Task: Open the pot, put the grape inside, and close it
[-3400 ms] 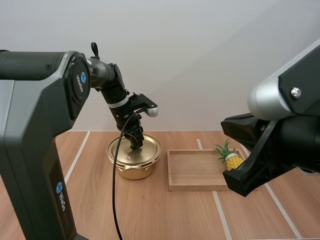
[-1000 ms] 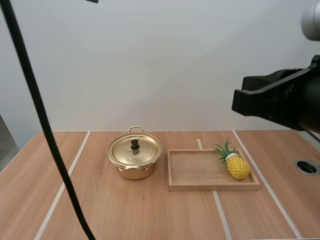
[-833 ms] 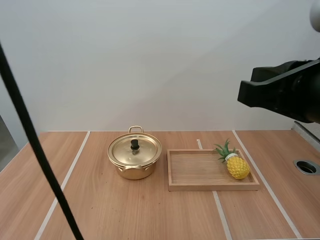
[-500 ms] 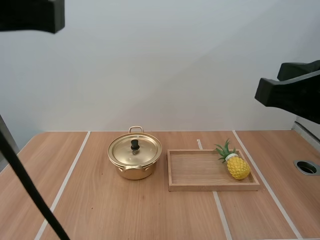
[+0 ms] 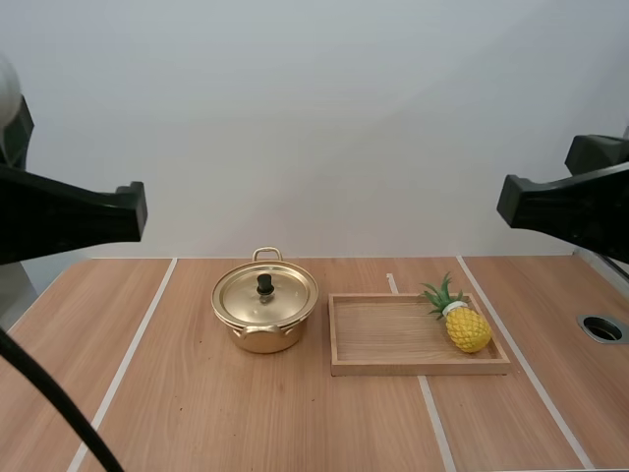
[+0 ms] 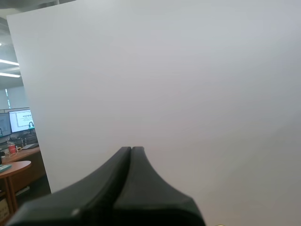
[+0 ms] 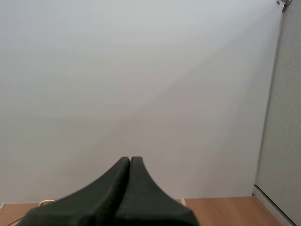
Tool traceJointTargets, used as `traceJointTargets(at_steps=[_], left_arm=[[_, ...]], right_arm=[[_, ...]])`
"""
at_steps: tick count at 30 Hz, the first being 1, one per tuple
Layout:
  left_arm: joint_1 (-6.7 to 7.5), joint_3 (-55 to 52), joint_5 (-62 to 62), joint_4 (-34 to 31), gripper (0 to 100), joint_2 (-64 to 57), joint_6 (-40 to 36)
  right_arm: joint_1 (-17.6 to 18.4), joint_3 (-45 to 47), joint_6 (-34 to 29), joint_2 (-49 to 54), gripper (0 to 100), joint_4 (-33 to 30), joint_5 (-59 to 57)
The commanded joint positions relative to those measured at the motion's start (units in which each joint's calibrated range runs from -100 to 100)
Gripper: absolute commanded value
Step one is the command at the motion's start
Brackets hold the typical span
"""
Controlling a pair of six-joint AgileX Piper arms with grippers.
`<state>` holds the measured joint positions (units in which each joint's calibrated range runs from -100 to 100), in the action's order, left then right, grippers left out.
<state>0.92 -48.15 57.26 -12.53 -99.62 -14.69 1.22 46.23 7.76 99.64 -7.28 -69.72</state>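
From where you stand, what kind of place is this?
Probably a robot test bench: a wooden table marked with white lines, a plain white wall behind, and props: a lidded gold pot, a pineapple in a wooden tray.

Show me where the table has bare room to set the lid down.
The table is bare left of the pot, in front of pot and tray, and right of the tray. The tray's left and middle are free; the pineapple crowds its right end.

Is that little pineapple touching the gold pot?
Apart. High view: the pineapple lies at the right end of the tray, bare wood between it and the pot.
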Motion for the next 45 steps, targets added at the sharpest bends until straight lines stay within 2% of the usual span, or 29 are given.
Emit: traceJointTargets(at_steps=[1, 6, 13, 20, 24, 29, 38, 39, 41, 45], left_arm=[[-0.28, -4.82, -3.21, -0.12, 0, -0.38, -2.22], [-0.28, -12.88, -7.07, -0.12, 0, -0.38, -4.74], [-0.28, -25.14, -21.48, -0.12, 0, -0.38, -8.06], [-0.28, -31.62, -21.32, -0.12, 0, -0.38, -7.48], [-0.28, -32.15, -21.66, -0.12, 0, -0.38, -4.09], [-0.28, -35.64, -22.22, -0.12, 0, -0.38, -4.18], [-0.28, -51.85, -49.23, -0.12, 0, -0.38, -4.18], [-0.28, -51.85, -44.90, 0.72, 0, -0.38, -4.47], [-0.20, -51.85, -45.52, 1.66, 0, -0.38, -4.83], [0.04, -51.85, -42.36, 2.42, 0, -0.38, -4.92]], right_arm=[[-0.29, 3.74, 0.42, 0.36, 0, 0.03, 2.62], [-0.29, 12.48, 0.42, 0.36, 0, 0.03, 9.96], [-0.29, 24.95, -0.74, 0.36, 0, 0.03, 27.31], [-0.71, 30.62, -0.74, 0.36, 0, -1.69, 26.38], [-0.71, 32.51, -0.74, 0.36, 0, -2.99, 24.53], [-0.71, 38.55, -0.74, 0.36, 0, -2.48, 27.57], [-0.71, 52.07, -0.74, 0.36, 0, -2.97, 42.66], [-0.71, 53.51, -0.74, 0.36, 0, -2.97, 44.39], [-0.71, 53.77, -0.74, 0.36, 0, -2.97, 47.17], [-0.71, 53.77, -0.97, 0.36, 0, -2.34, 42.06]])
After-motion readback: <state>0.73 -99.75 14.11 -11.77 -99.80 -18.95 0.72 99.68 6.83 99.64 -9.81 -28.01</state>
